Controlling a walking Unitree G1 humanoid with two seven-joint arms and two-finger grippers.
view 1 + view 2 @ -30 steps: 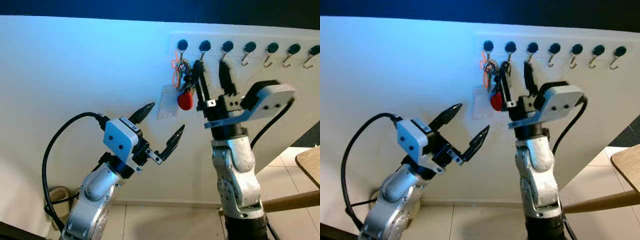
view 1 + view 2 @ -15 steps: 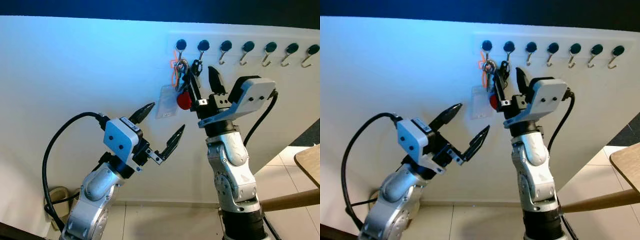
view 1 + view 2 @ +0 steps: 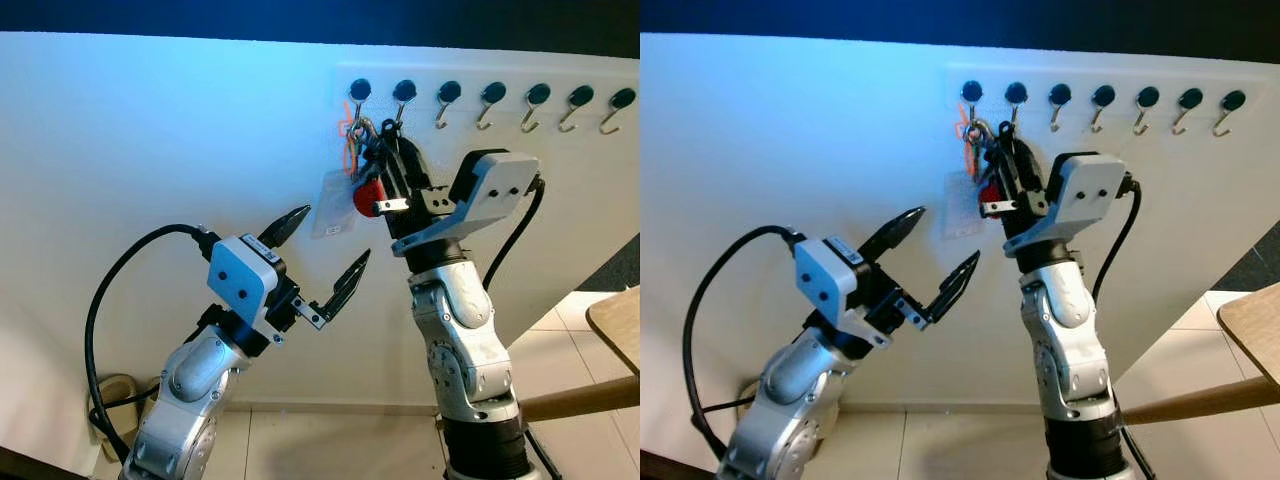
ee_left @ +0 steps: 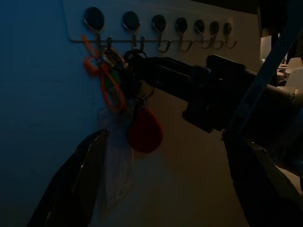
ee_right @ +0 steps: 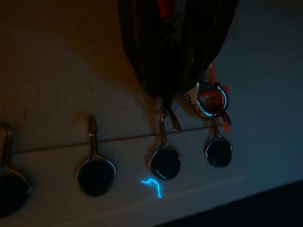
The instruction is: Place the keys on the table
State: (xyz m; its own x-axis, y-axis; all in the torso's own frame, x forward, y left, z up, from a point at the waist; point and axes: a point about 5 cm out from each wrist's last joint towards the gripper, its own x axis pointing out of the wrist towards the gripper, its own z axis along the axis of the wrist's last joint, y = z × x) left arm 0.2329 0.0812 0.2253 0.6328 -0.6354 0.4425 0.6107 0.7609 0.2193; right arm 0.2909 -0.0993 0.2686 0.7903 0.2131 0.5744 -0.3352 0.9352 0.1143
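The keys (image 3: 364,152) hang on the leftmost hook of a white wall rack (image 3: 480,92), with an orange coil (image 3: 350,145), a red fob (image 3: 368,198) and a clear tag (image 3: 333,205). My right gripper (image 3: 386,148) is raised to the bunch, its two black fingers pressed together on the keys just below the hooks. In the left wrist view the red fob (image 4: 144,130) dangles under those fingers (image 4: 161,78). My left gripper (image 3: 330,240) stands open lower left of the keys, apart from them, holding nothing.
Several bare hooks (image 3: 540,100) run rightward along the rack. A wooden table's corner (image 3: 615,318) and its leg (image 3: 580,400) show at the right edge. A black cable (image 3: 100,300) loops off my left arm. Pale tiled floor (image 3: 330,440) lies below the white wall.
My right gripper has moved left to the key bunch and its fingers have gone from spread apart to shut on the keys. The left arm has stayed still.
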